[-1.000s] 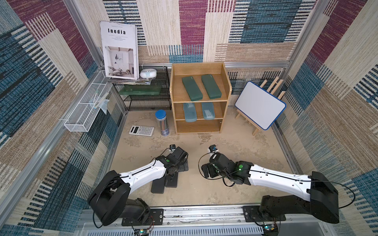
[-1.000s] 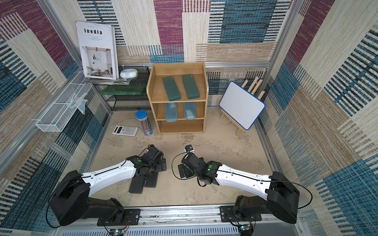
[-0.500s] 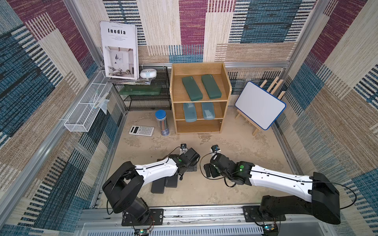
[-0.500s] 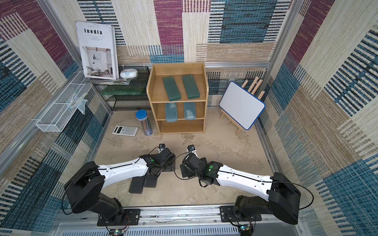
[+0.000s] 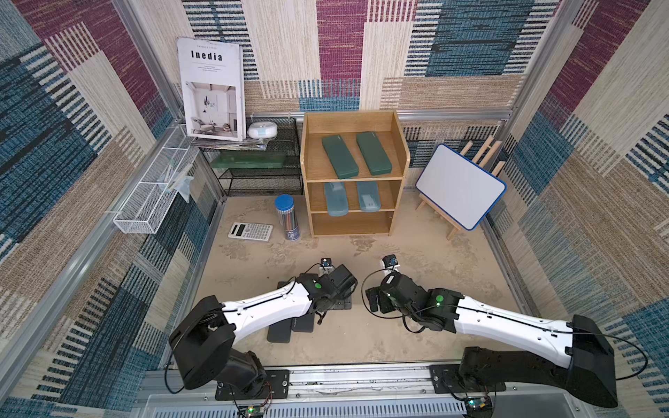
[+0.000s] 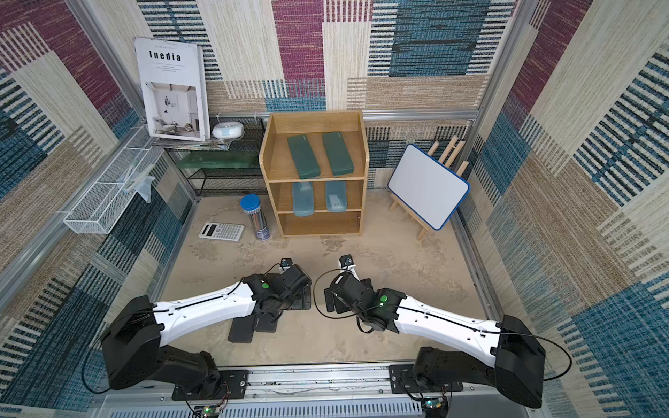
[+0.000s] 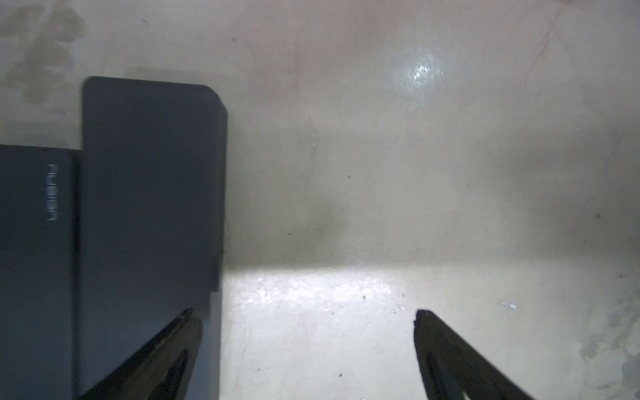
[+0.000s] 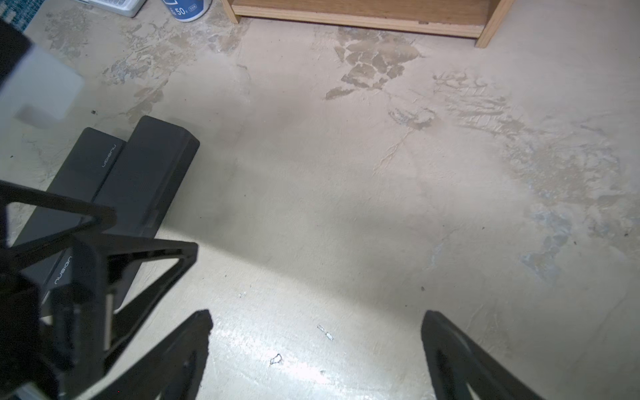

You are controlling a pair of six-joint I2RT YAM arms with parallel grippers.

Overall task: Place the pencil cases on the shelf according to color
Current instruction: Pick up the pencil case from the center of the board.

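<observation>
on the floor (image 8: 346, 207), two black pencil cases (image 8: 145, 166) lie side by side.

I work in a staged test booth, not a real room. My arms (image 5: 268, 307) are bolted to a metal rail (image 5: 362, 377). Woven patterned panels (image 5: 340, 54) in aluminium frames (image 5: 452, 115) box me in. Study props stand on the mottled floor (image 5: 416, 253): shelf (image 5: 347, 123), whiteboard (image 5: 459, 191), magazine (image 5: 211, 90), calculator (image 5: 250, 230).
</observation>
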